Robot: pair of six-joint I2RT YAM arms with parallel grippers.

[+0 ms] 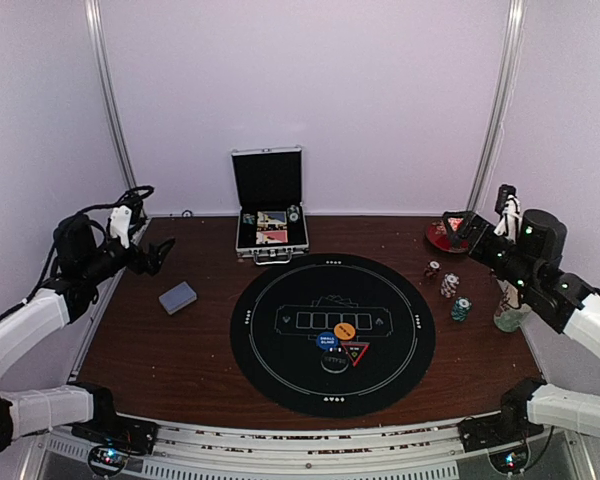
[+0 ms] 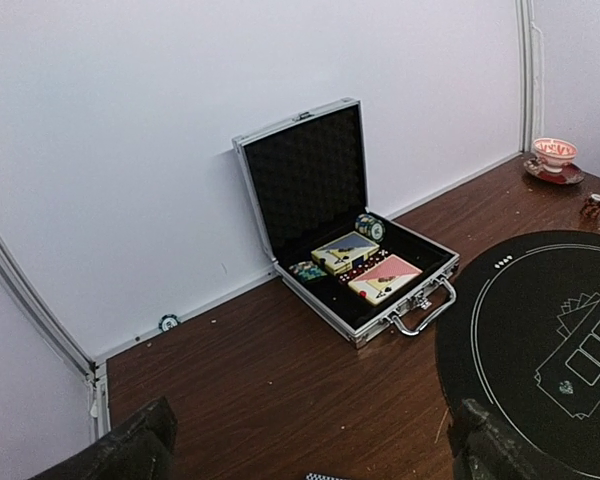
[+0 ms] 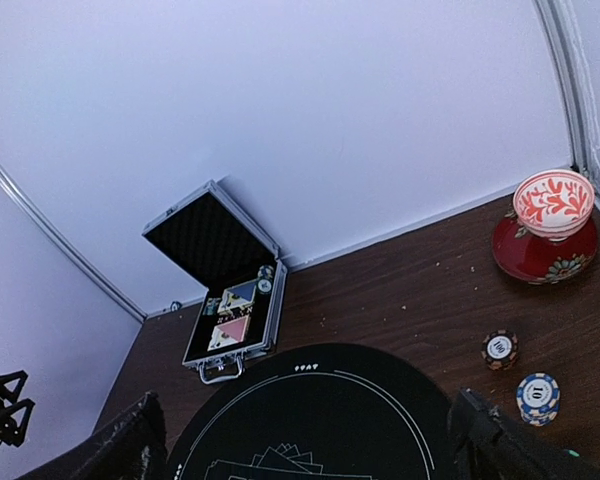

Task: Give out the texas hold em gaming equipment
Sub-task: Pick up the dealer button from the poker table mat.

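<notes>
On the surface (image 1: pixel 180 350), the black mat (image 1: pixel 280 370) is centred, the open case (image 1: pixel 270 215) behind it. The card deck (image 1: pixel 178 297), laid slantwise, is found just nearward of the spread left pincer (image 1: pixel 160 255); chip stacks (image 1: pixel 449 285) are nearer the spread right pincer (image 1: pixel 460 228); button discs (image 1: pixel 344 330) are seen on the mat.

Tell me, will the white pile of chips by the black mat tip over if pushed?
Probably, yes. The white chip stack is several loose round chips piled up, so a push likely scatters them. Fallen chips could roll on the smooth wooden table.
</notes>
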